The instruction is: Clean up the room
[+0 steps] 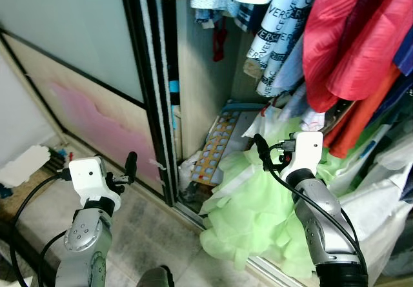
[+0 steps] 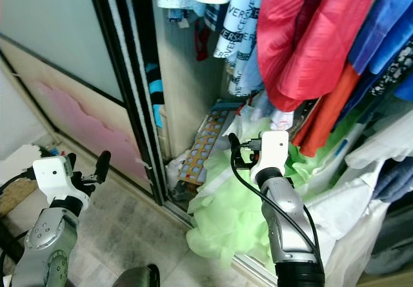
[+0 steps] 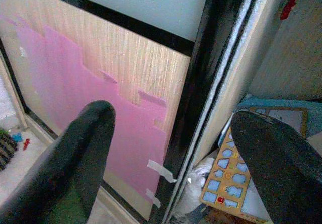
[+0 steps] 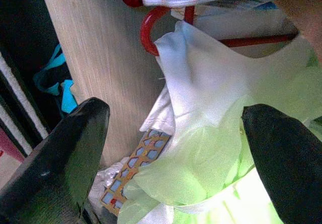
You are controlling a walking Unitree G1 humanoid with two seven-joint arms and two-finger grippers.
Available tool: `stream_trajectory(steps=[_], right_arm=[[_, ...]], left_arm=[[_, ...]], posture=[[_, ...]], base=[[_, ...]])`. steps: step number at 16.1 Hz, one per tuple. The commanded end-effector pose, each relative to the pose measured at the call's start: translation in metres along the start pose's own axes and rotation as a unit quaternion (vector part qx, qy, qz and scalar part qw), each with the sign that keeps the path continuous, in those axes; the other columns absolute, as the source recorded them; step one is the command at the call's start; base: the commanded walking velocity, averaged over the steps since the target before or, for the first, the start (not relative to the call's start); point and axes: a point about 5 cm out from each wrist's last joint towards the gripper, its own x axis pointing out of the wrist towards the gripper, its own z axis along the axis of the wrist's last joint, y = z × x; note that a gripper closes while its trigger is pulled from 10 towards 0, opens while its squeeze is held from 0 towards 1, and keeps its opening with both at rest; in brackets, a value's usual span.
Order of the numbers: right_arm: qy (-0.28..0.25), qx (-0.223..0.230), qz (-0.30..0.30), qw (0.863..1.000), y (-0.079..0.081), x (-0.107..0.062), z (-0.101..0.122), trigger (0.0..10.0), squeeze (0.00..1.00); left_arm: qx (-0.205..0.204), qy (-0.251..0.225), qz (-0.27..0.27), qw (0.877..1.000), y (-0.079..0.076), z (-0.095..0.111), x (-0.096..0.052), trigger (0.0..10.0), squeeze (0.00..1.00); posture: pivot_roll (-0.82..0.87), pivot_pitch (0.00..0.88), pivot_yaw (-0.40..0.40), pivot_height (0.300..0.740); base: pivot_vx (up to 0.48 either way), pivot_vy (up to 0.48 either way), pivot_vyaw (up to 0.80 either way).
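A pale green frilly garment (image 1: 255, 213) spills out of the open wardrobe onto the floor. My right gripper (image 1: 263, 150) hovers over its top, open and holding nothing. The right wrist view has the green fabric (image 4: 201, 178) below a white garment (image 4: 211, 78) on a red hanger (image 4: 150, 28). A blue and orange shape-puzzle board (image 1: 216, 146) leans inside the wardrobe behind the green garment. My left gripper (image 1: 127, 169) is open and empty in front of the sliding door (image 1: 151, 87). Its wrist view faces the door's black frame (image 3: 201, 93).
Red, blue and patterned clothes (image 1: 348, 42) hang close above the right arm. White plastic bags (image 1: 381, 197) crowd the right side. A pink sheet (image 1: 97, 119) covers the door's lower panel. Small items and a white cloth (image 1: 26, 164) lie on the floor at far left.
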Motion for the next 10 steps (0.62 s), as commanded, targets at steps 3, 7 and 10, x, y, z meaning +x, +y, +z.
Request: stream_trajectory(steps=[3, 7, 10], right_arm=[[0.003, 0.006, -0.008, 1.0, -0.0021, 0.0027, 0.0, 10.0, 1.0], [0.003, 0.016, -0.021, 1.0, -0.0051, 0.003, -0.0004, 0.0, 0.0], [0.009, 0.011, -0.021, 1.0, -0.005, 0.0035, -0.0008, 1.6, 0.0]], left_arm=[[0.017, 0.006, 0.014, 1.0, 0.0024, -0.0006, 0.0011, 10.0, 1.0], [-0.002, -0.004, 0.01, 1.0, 0.0037, 0.001, 0.0004, 0.0, 0.0], [0.009, 0.002, 0.007, 1.0, 0.0029, 0.0006, 0.0008, 3.7, 0.0]], posture=[[-0.06, 0.0, -0.024, 0.74], [-0.06, 0.0, -0.025, 0.74], [-0.06, 0.0, -0.024, 0.74]], base=[[0.0, 0.0, 0.0], [0.0, 0.0, 0.0], [0.0, 0.0, 0.0]])
